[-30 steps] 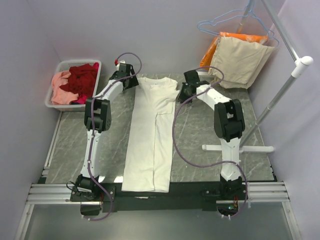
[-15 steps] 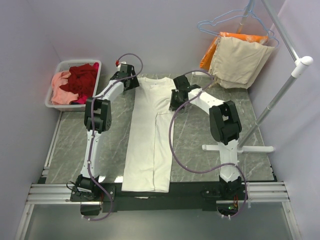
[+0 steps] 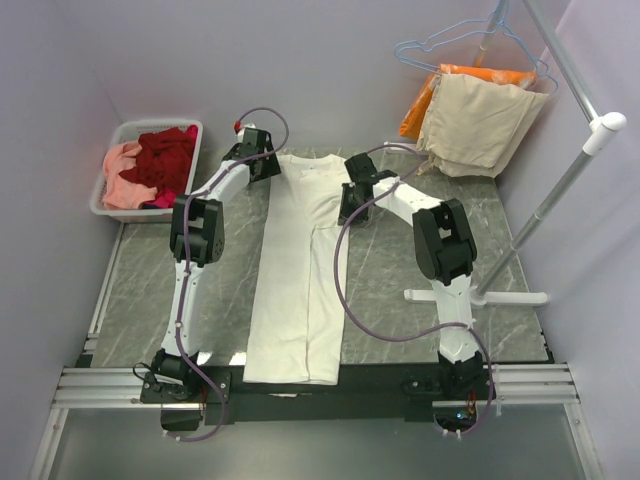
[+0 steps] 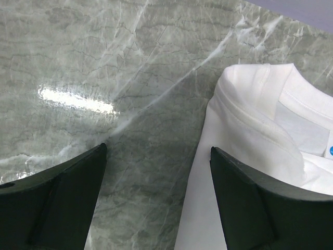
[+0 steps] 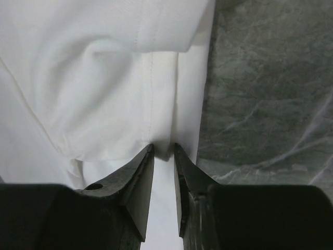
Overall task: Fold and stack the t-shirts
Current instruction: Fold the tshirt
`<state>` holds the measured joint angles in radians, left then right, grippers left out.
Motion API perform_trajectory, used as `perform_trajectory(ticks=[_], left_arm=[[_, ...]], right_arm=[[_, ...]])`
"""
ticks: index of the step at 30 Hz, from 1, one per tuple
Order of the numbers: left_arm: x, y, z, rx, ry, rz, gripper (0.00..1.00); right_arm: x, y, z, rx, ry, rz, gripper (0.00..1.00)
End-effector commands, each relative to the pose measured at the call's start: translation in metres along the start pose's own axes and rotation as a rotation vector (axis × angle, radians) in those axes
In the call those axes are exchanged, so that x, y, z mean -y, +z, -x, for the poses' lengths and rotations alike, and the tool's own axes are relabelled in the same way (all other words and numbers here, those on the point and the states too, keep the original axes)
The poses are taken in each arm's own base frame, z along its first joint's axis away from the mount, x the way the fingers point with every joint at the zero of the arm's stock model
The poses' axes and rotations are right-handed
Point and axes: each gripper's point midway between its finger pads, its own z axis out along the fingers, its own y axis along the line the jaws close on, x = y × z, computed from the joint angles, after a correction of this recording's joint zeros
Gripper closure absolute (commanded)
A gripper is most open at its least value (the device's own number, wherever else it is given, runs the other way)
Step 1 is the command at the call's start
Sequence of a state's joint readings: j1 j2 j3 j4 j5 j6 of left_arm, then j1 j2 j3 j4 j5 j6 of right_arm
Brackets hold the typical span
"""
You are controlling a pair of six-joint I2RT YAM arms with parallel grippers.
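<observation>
The red and pink t-shirts [image 3: 160, 160] wait in the basket [image 3: 160, 124] by the bench's far left corner. My left jaws are wide apart and hold nothing. They sit just beside the collar of the white t-shirt [image 3: 300, 280], ready to grab. That shirt lies in a long strip down the middle of the bench [image 3: 400, 290], from far edge to near edge. My right jaws pinch its right side, I think to fold it in.

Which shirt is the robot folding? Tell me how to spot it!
Look at the grey marbled table top. Down its middle lies a long white cotton t-shirt, folded into a narrow strip. It is the only white garment lying flat: the dark red and salmon pink clothes are heaped in the white plastic basket at far left.
</observation>
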<state>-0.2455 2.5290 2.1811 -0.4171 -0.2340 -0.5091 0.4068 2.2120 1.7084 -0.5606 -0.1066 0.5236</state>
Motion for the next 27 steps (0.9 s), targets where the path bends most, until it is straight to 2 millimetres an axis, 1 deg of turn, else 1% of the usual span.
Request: perform_trajectory(ticks=[1, 3, 4, 6, 7, 9, 10, 12, 13, 14, 21, 24, 27], left_arm=[[0.012, -0.031, 0.030, 0.053, 0.004, -0.023, 0.14], [0.010, -0.032, 0.029, 0.049, 0.009, -0.017, 0.14], [0.010, -0.032, 0.030, 0.051, 0.009, -0.014, 0.14], [0.008, -0.033, 0.029, 0.052, 0.012, -0.009, 0.14], [0.008, -0.033, 0.030, 0.053, 0.012, -0.007, 0.13], [0.007, -0.032, 0.029, 0.053, 0.013, -0.001, 0.14], [0.007, -0.032, 0.030, 0.055, 0.009, -0.001, 0.14], [0.005, -0.029, 0.027, 0.048, 0.006, 0.010, 0.14], [0.006, -0.030, 0.030, 0.055, 0.001, 0.011, 0.14], [0.003, -0.026, 0.024, 0.038, 0.004, 0.025, 0.14], [-0.005, -0.017, 0.012, 0.014, -0.001, 0.066, 0.14], [-0.005, -0.015, 0.009, 0.007, 0.004, 0.069, 0.14], [-0.005, -0.016, 0.011, 0.013, 0.003, 0.071, 0.14]], right_arm=[[-0.008, 0.002, 0.008, -0.003, -0.011, 0.034, 0.70], [-0.007, 0.004, 0.007, -0.010, -0.011, 0.031, 0.71], [-0.008, 0.004, 0.009, -0.007, -0.011, 0.032, 0.73], [-0.008, -0.001, 0.012, 0.002, -0.015, 0.031, 0.81], [-0.004, -0.001, 0.010, 0.006, -0.013, 0.016, 0.90], [-0.004, -0.009, 0.013, 0.027, -0.012, 0.012, 0.97], [-0.001, -0.010, 0.010, 0.025, -0.015, 0.004, 0.98], [0.000, -0.017, 0.011, 0.032, -0.010, -0.006, 1.00], [0.002, -0.017, 0.008, 0.029, -0.011, -0.012, 1.00], [0.003, -0.019, 0.008, 0.032, -0.016, -0.018, 1.00], [0.000, -0.042, 0.010, 0.057, -0.019, -0.021, 1.00], [-0.003, -0.049, 0.009, 0.065, -0.034, -0.021, 1.00], [-0.004, -0.054, 0.004, 0.057, -0.027, -0.016, 1.00]])
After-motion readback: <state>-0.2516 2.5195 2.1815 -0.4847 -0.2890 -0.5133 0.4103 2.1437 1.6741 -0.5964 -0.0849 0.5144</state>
